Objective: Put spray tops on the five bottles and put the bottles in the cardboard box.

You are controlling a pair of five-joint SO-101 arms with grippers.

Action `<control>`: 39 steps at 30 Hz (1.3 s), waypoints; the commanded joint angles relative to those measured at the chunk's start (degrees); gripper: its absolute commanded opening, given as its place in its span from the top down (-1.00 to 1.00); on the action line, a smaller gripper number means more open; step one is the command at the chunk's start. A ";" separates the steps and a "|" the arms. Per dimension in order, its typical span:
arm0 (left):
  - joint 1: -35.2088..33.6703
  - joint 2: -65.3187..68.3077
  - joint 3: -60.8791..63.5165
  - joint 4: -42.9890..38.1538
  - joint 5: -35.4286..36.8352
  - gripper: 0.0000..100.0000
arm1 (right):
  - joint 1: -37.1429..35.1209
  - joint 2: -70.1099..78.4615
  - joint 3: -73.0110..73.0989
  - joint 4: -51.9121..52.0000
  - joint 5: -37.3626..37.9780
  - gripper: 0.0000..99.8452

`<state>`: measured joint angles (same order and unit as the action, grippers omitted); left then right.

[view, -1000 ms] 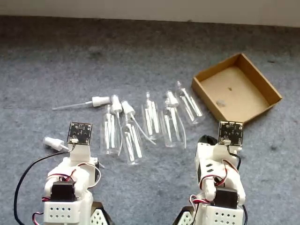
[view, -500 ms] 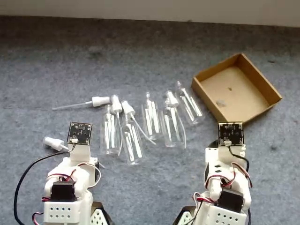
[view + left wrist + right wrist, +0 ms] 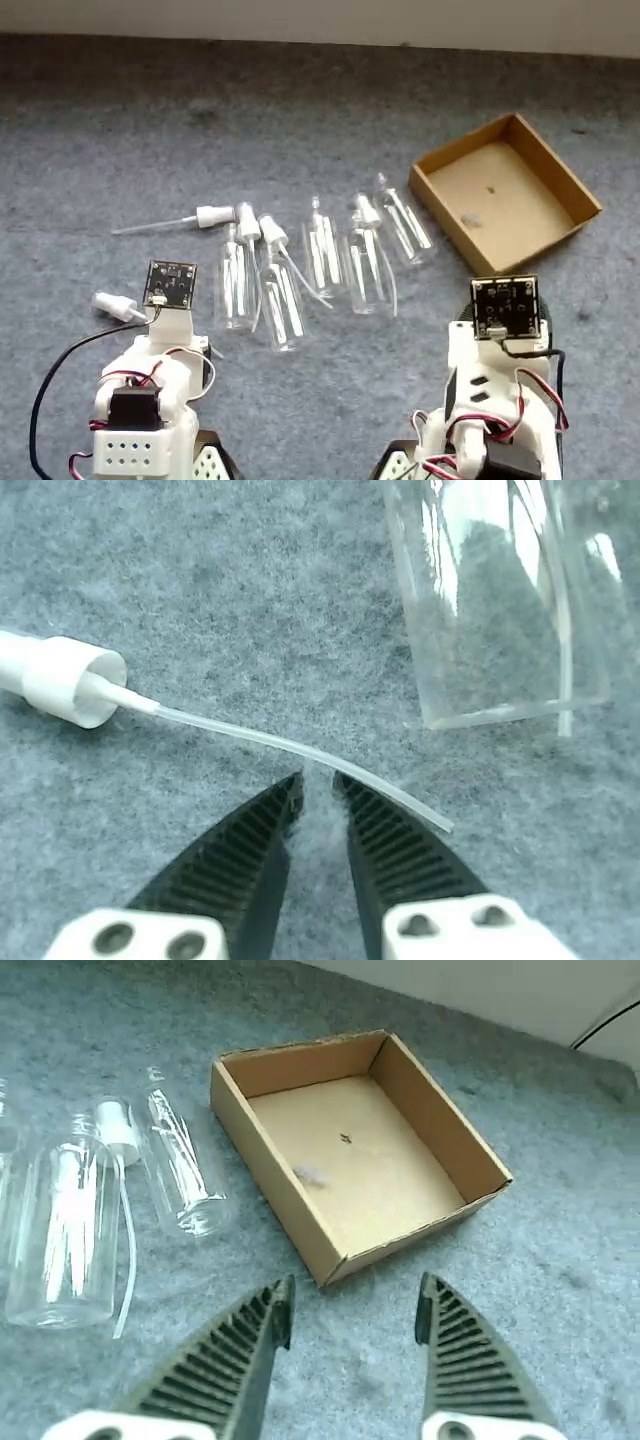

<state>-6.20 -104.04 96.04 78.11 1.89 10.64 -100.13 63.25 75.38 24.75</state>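
Several clear bottles [image 3: 322, 255] lie side by side in the middle of the grey carpet, with white spray tops [image 3: 272, 232] resting on or beside them. Another spray top [image 3: 68, 685] lies by the left arm [image 3: 150, 370]; its thin tube runs just past the tips of my left gripper [image 3: 318, 785], whose jaws are nearly together with nothing between them. My right gripper [image 3: 353, 1310] hangs open above the carpet, short of the cardboard box [image 3: 272, 1165], which is empty. A bottle [image 3: 180, 1165] lies beside the box.
One spray top [image 3: 215, 216] with a long tube lies apart at the far left of the row. The box [image 3: 572, 185] sits at the back right. Bare carpet stretches behind the bottles and in front of the right arm [image 3: 500, 400].
The right arm has drawn back toward the near right edge, its wrist board shifting lower and to the right. The left arm and the bottles have stayed still.
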 commanded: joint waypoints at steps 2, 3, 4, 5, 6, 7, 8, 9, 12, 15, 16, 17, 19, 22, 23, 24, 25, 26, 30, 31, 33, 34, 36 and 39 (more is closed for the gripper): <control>-0.66 -0.22 1.10 -0.44 0.62 0.99 | 0.66 15.34 -7.52 -0.22 2.73 0.64; -0.66 -0.22 1.10 -0.44 0.62 0.99 | 0.57 18.59 -9.45 -0.22 2.73 0.64; -0.66 -0.22 1.10 -0.44 0.62 0.99 | -0.31 21.67 -11.30 -0.13 2.73 0.64; -0.66 -0.22 1.10 -0.44 0.62 0.99 | -1.63 24.75 -13.05 0.22 2.73 0.64; -0.66 -0.22 1.10 -0.44 0.62 0.99 | -3.03 27.65 -14.64 0.31 2.73 0.64; -0.66 -0.22 1.10 -0.44 0.62 0.99 | -4.44 30.29 -16.04 0.31 2.64 0.64; -0.66 -0.22 1.10 -0.44 0.62 0.99 | -6.11 33.01 -17.27 0.31 2.02 0.64; -0.66 -0.22 1.10 -0.44 0.62 0.99 | -7.96 35.65 -18.51 0.40 0.26 0.64; -0.66 -0.22 1.10 -0.44 0.62 0.99 | -12.09 43.82 -22.73 0.40 -5.89 0.64; -0.66 -0.22 1.10 -0.44 0.62 0.99 | -15.52 52.09 -27.74 1.36 -8.79 0.64; -0.66 -0.22 1.10 -0.44 0.62 0.99 | -16.75 54.99 -29.85 2.86 -8.97 0.64; -0.66 -0.22 1.10 -0.44 0.62 0.99 | -18.15 58.07 -32.13 4.97 -8.97 0.64; -0.66 -0.22 1.10 -0.44 0.62 0.99 | -20.44 64.13 -37.32 9.63 -8.97 0.64; -0.66 -0.22 1.10 -0.44 0.62 0.99 | -22.73 72.48 -44.88 13.93 -9.67 0.64; -0.66 -0.22 1.10 -0.44 0.62 0.99 | -23.08 75.03 -47.34 14.46 -11.16 0.63; -0.66 -0.22 1.10 -0.44 0.62 0.99 | -23.34 77.49 -49.63 14.90 -12.66 0.61; -0.66 -0.22 1.10 -0.44 0.62 0.99 | -23.69 79.60 -51.91 14.99 -13.54 0.56; -0.66 -0.22 1.10 -0.44 0.62 0.99 | -24.13 81.71 -53.93 14.99 -13.80 0.50; -0.66 -0.22 1.10 -0.44 0.62 0.99 | -26.07 89.63 -62.11 14.90 -13.71 0.37; -0.66 -0.22 1.10 -0.44 0.62 0.99 | -26.59 91.47 -64.22 14.90 -13.45 0.37; -0.66 -0.22 1.10 -0.44 0.62 0.99 | -27.82 95.43 -68.44 14.90 -9.67 0.37; -0.66 -0.22 1.10 -0.44 0.62 0.99 | -28.18 97.54 -70.46 14.90 -7.65 0.37; -0.66 -0.22 1.10 -0.44 0.62 0.99 | -28.18 101.85 -74.33 14.90 -5.54 0.37; -0.66 -0.22 1.10 -0.44 0.62 0.99 | -27.21 108.26 -80.04 14.73 -4.92 0.37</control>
<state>-6.20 -104.04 96.04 78.11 1.89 -16.97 5.01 -9.27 89.89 18.42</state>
